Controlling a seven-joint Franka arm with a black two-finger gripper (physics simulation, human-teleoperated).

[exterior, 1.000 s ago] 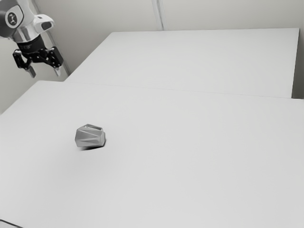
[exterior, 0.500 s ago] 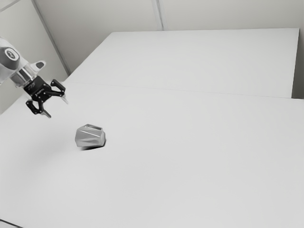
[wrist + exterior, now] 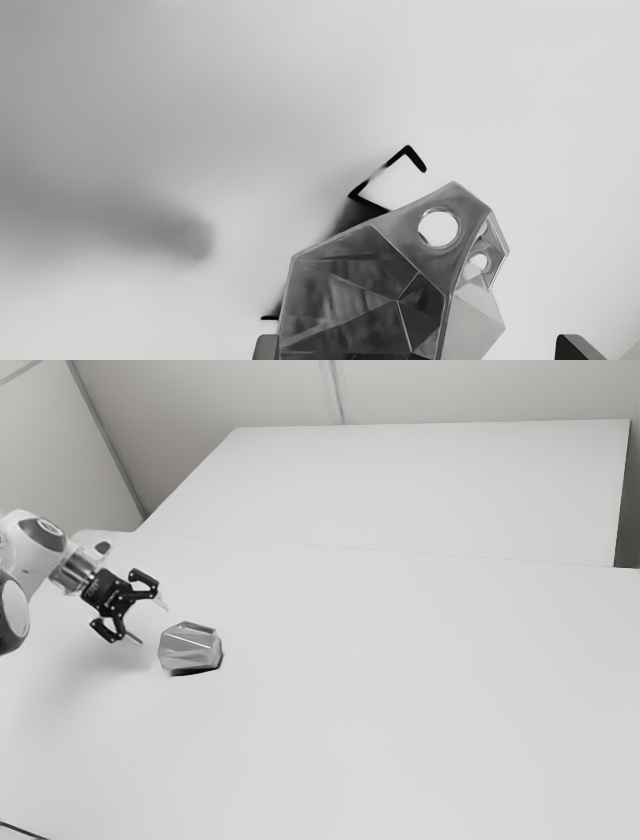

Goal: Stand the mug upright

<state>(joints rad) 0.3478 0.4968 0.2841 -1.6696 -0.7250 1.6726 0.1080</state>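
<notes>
In the exterior view my gripper [image 3: 152, 623] stands open, just to the left of the grey faceted mug [image 3: 190, 647] and slightly higher than it. The mug lies on its side on the white table [image 3: 400, 690]. From the wrist view, the mug [image 3: 360, 290] appears ahead of and partly between the spread fingertips of the gripper [image 3: 417, 347]. One fingertip overlaps the mug's edge in that picture; whether it touches cannot be told. Round holes pierce the faceted body near one end.
A second white surface [image 3: 430, 490] adjoins the table at the back. Pale walls [image 3: 200, 400] rise behind it. A thin dark line [image 3: 22, 830] crosses the table's near left corner.
From the exterior view's upper left, my gripper has come down and toward the right, close to the mug, with the hand tilting over. The mug has not moved.
</notes>
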